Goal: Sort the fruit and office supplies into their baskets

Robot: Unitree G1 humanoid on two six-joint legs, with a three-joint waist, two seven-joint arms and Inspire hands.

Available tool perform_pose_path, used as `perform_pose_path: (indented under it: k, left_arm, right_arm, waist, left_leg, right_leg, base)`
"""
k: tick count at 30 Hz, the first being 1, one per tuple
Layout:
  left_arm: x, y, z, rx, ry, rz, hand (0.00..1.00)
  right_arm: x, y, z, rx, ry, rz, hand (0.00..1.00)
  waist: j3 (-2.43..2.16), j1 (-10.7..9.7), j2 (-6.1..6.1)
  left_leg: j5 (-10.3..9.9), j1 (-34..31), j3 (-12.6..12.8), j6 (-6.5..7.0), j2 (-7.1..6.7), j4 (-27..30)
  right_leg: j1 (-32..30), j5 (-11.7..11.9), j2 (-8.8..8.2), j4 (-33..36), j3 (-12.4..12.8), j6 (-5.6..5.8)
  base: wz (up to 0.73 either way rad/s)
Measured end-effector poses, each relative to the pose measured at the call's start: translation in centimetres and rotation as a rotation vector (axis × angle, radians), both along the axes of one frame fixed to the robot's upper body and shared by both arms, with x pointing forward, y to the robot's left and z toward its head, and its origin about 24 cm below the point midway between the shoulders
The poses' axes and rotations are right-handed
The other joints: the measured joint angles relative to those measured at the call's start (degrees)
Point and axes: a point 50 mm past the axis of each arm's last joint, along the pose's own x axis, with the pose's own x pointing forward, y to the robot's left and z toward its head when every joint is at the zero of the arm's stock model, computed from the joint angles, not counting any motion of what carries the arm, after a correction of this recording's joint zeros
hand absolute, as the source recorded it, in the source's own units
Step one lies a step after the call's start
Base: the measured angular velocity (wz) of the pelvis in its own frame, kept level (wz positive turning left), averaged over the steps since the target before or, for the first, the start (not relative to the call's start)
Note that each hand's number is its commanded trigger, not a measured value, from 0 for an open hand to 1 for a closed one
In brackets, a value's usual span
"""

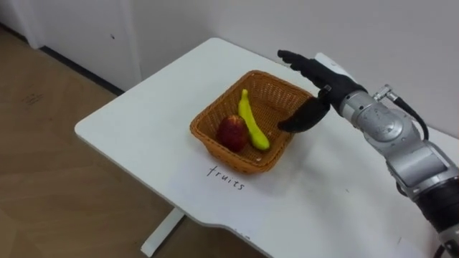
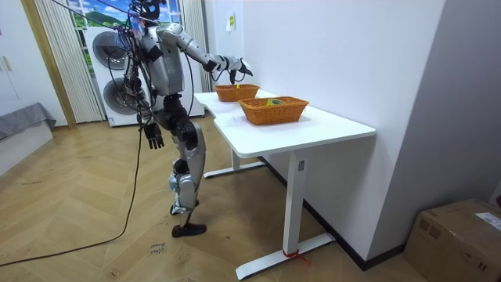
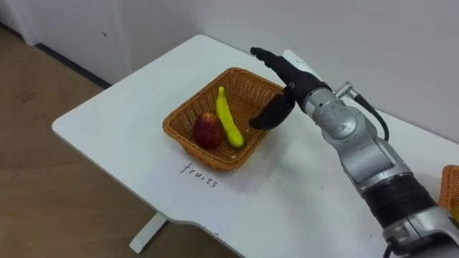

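- In the eye views the light is soft and even, falling from above. The white worktop (image 1: 136, 136) is bright, with no glare patch.
- The basket (image 1: 215, 136) throws only a faint, soft-edged shadow along its near side.
- The black robot hand (image 1: 310, 72) shows little surface detail against the pale wall (image 1: 401, 36).
- The room view is bright, and brightest at its upper left, beside the curtain (image 2: 55, 55).
- The wood floor (image 2: 94, 227) carries a dull sheen.
- Shade lies under the worktop.
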Motion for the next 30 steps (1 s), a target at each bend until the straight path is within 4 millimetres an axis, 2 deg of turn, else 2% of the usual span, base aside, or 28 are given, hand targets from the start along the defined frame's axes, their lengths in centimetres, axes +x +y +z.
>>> perform_pose_path:
  k: [7,13,19,23,26,28,30]
  left_arm:
    - [0.0,0.0,0.0,0.000,0.002,0.000,0.00]
    - [0.4,0.2,0.0,0.020,-0.006,-0.020,0.00]
    - [0.3,0.4,-0.1,0.026,0.008,-0.014,0.00]
    - [0.9,0.8,0.0,0.017,-0.008,0.002,0.00]
    - [1.1,0.9,0.0,0.018,-0.018,0.005,0.00]
    - [1.2,0.9,0.0,0.016,-0.026,0.003,0.00]
    - [1.1,0.9,0.0,0.016,-0.020,0.005,0.00]
  right_arm:
    - [0.0,0.0,0.0,0.006,0.001,0.000,0.00]
    - [0.0,0.1,0.2,0.005,-0.008,0.002,0.00]
    - [0.0,0.3,2.2,0.058,-0.079,0.016,0.00]
    - [0.2,-1.2,4.5,0.142,-0.164,-0.037,0.00]
    - [0.3,-2.8,5.7,0.172,-0.208,-0.095,0.00]
    - [0.2,-3.4,6.5,0.194,-0.240,-0.120,0.00]
    - [0.1,-4.0,7.7,0.219,-0.307,-0.153,0.00]
  waist:
    - [-0.18,-0.05,-0.30]
    - [0.02,-0.34,-0.96]
    - [0.43,-1.74,-1.61]
    - [0.48,-3.73,-1.62]
    - [0.41,-4.76,-1.61]
    - [0.11,-6.29,-1.78]
    - [-0.04,-7.43,-1.37]
  left_leg:
    - [0.01,0.32,-0.03,0.01,-0.07,-0.10]
    - [0.01,0.46,0.44,0.01,-0.01,-0.19]
    - [0.00,0.31,0.78,0.03,0.05,-0.21]
    - [-0.07,0.33,0.99,0.09,0.15,0.10]
    - [-0.13,0.99,1.89,0.13,0.37,-0.08]
    - [-0.23,1.28,2.31,0.15,0.47,-0.19]
    - [-0.38,2.23,3.89,0.17,0.91,-0.78]
  right_leg:
    - [0.18,0.00,0.00,0.08,0.46,0.00]
    - [0.17,0.00,0.01,0.07,0.59,0.00]
    - [-0.06,-0.01,0.00,0.01,0.63,0.02]
    - [-0.09,-0.01,-0.01,0.05,0.88,0.02]
    - [-0.06,0.00,0.05,0.24,2.18,0.01]
    - [-0.08,0.01,0.04,0.40,2.44,0.01]
    - [-0.23,0.09,0.11,0.55,3.75,-0.09]
  base:
    - [0.00]
    - [0.00]
    - [-0.01]
    - [-0.02]
    - [-0.16]
    - [-0.13]
    - [-0.32]
